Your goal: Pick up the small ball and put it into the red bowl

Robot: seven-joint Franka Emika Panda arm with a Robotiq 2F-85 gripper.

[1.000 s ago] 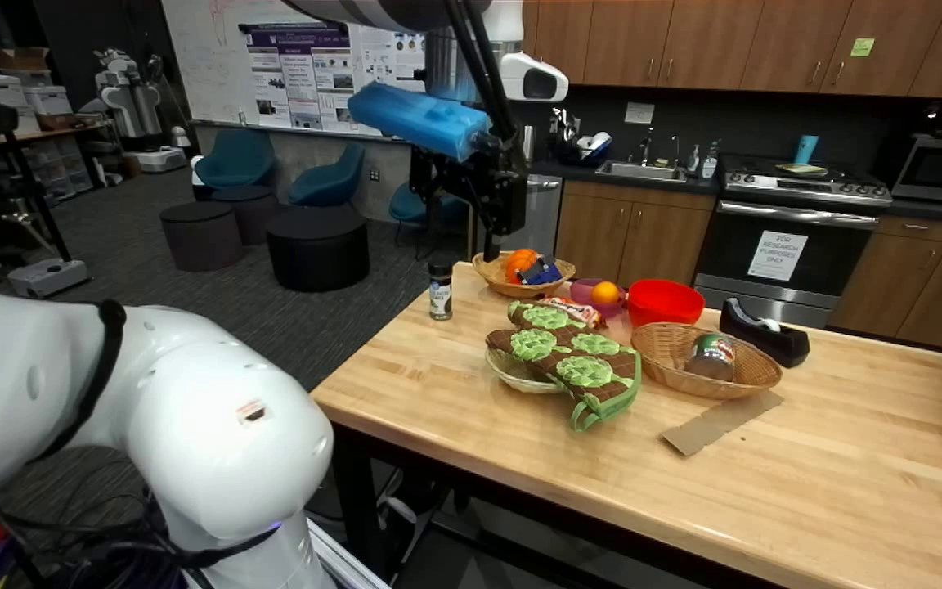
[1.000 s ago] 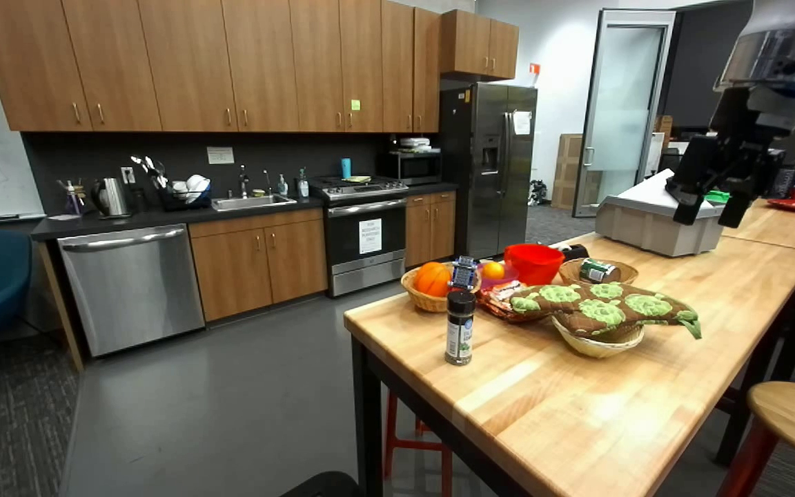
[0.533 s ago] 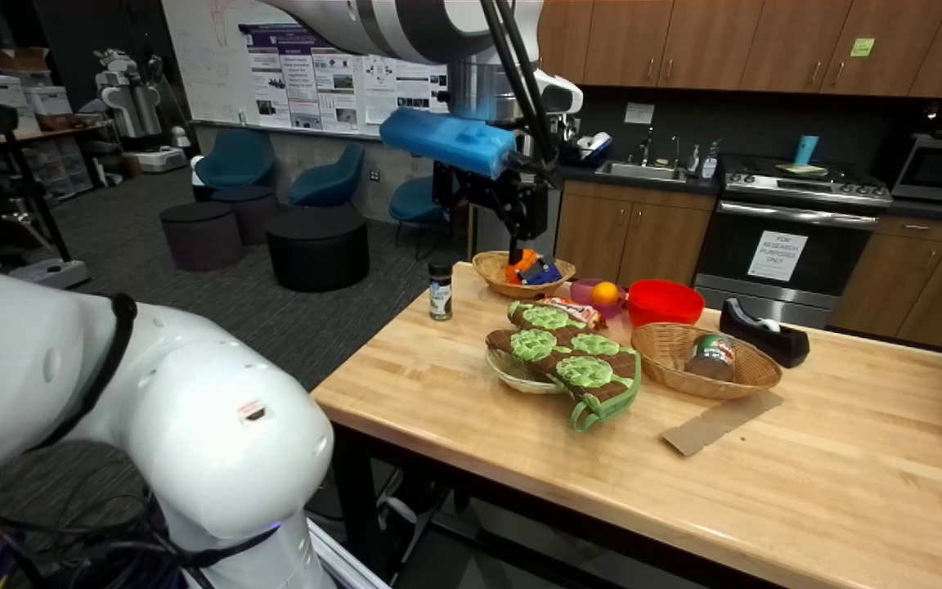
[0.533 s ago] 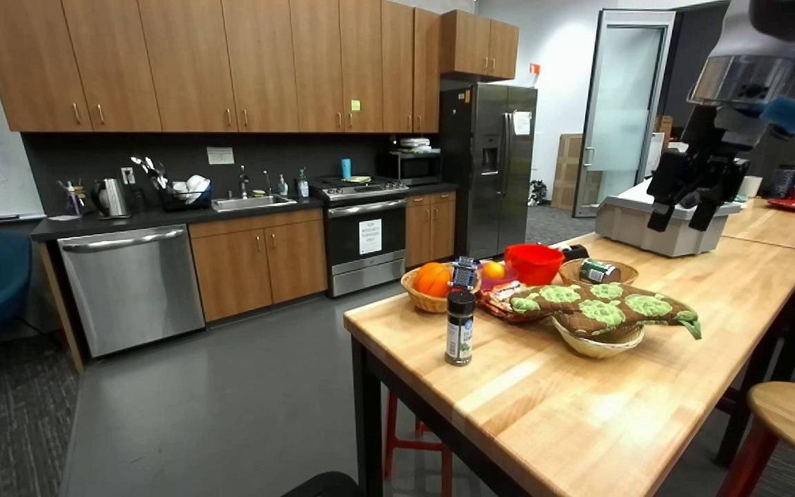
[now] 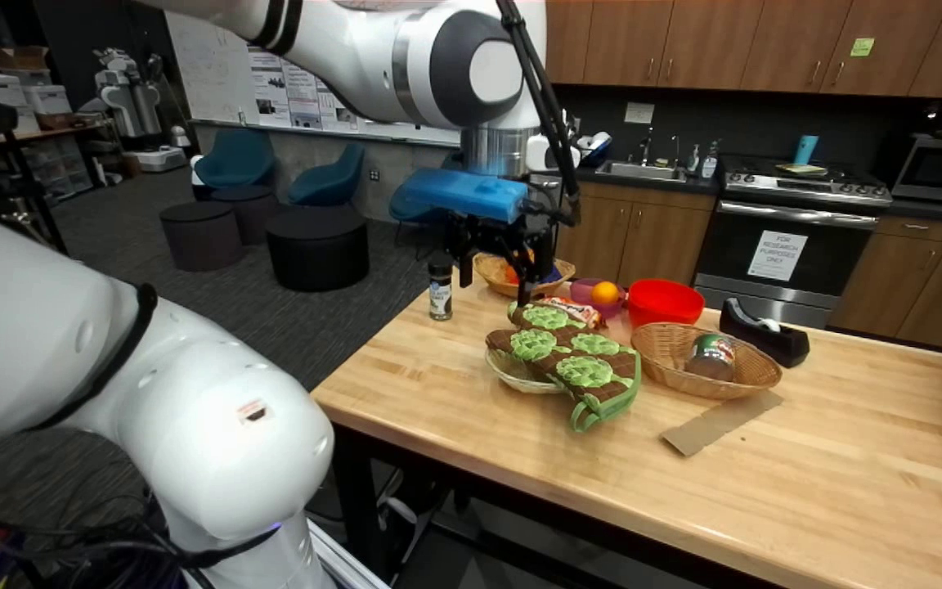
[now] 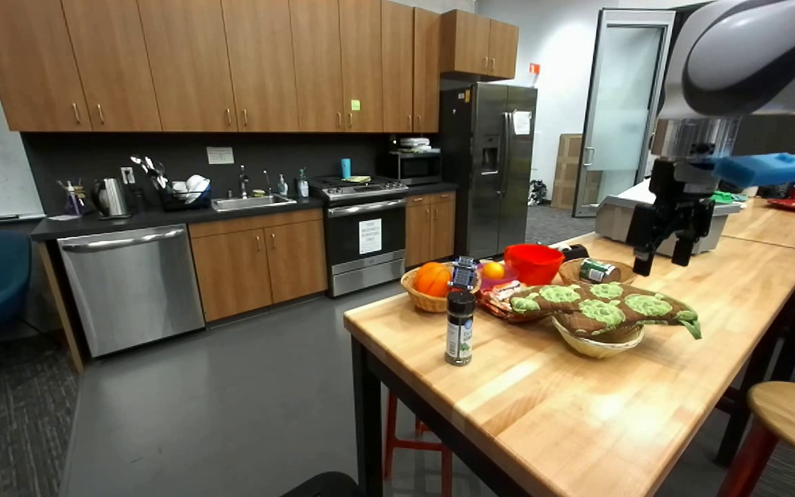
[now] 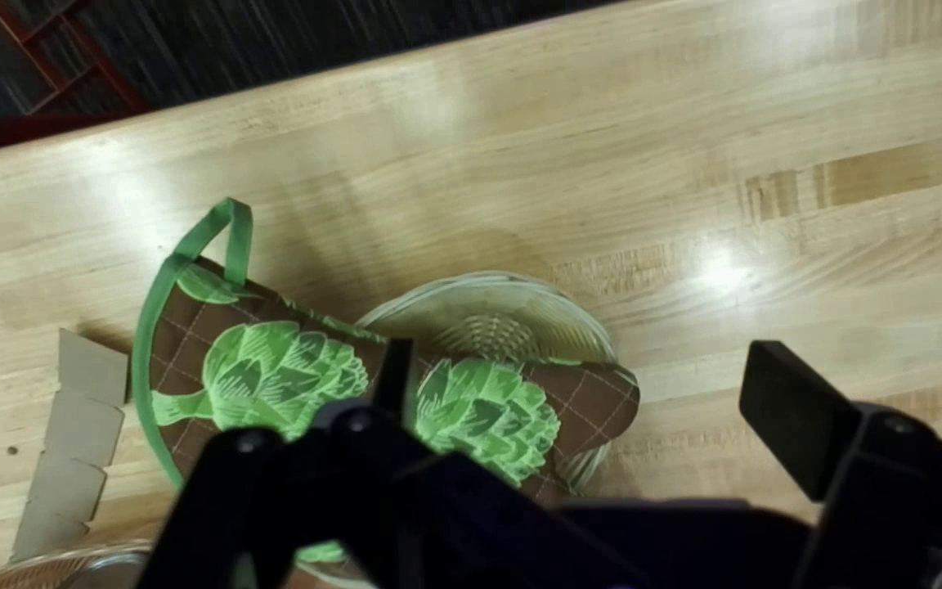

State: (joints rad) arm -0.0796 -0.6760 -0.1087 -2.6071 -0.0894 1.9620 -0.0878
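I have the gripper (image 6: pixel 662 261) hanging over the wooden table (image 5: pixel 405 384), pointing down, its two fingers standing wide apart in my wrist view; beneath the gap there I see a quilted brown cloth (image 7: pixel 479 409) with a green artichoke print, draped over a pale woven basket (image 7: pixel 487 280); the small ball (image 5: pixel 604 293), plain and orange, sits in a purple bowl (image 5: pixel 584 298) toward the far edge of the table in an exterior view, and the red bowl (image 5: pixel 666 303) stands just right of that purple bowl in both exterior views; whether the two bowls touch I cannot tell; left of the purple bowl a tan basket (image 5: pixel 491 276), partly hidden behind the gripper in an exterior view, carries a grooved orange ball (image 6: pixel 432 279) and a small dark-blue object (image 6: pixel 464 273); a red-and-white packet (image 5: pixel 573 311) lies between the purple bowl and the cloth, and a seasoning shaker (image 5: pixel 440 296) stands upright to the left of them; right of the cloth, near the red bowl, a brown wicker basket (image 5: pixel 661 352) holds a tilted can (image 5: pixel 712 357) with a green label; a flat cardboard strip (image 5: pixel 722 422) lies on that basket's near side, and a black tape dispenser (image 5: pixel 778 343) stands just to the basket's right, farther back
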